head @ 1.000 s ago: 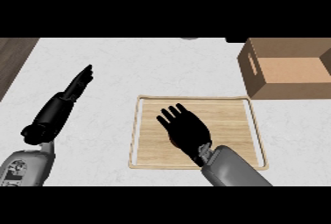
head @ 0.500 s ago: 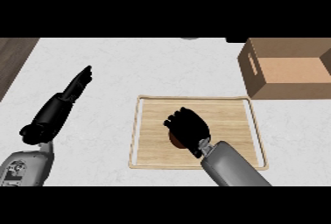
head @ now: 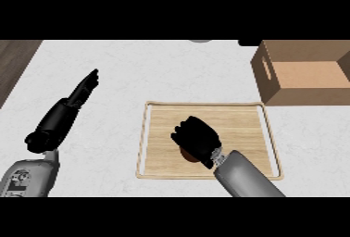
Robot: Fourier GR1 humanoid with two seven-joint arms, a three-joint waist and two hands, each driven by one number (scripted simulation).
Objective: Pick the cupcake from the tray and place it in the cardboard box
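Observation:
A wooden tray (head: 239, 115) lies on the white counter in front of me. My right hand (head: 198, 138) is over its left half with the fingers curled down round the cupcake (head: 189, 155). Only a dark brown sliver of the cupcake shows under the palm; the rest is hidden. The open cardboard box (head: 304, 74) stands at the back right, beyond the tray's far right corner. My left hand (head: 85, 85) rests at the left of the counter, fingers straight and pointing away, holding nothing.
A dark wooden strip (head: 14, 60) runs along the counter's left edge. Two small dark things (head: 199, 40) sit at the counter's far edge, cut off by the view. White counter surrounds the tray on all sides.
My right hand has gone from spread fingers above the tray to fingers curled down over the cupcake. The left arm has not moved.

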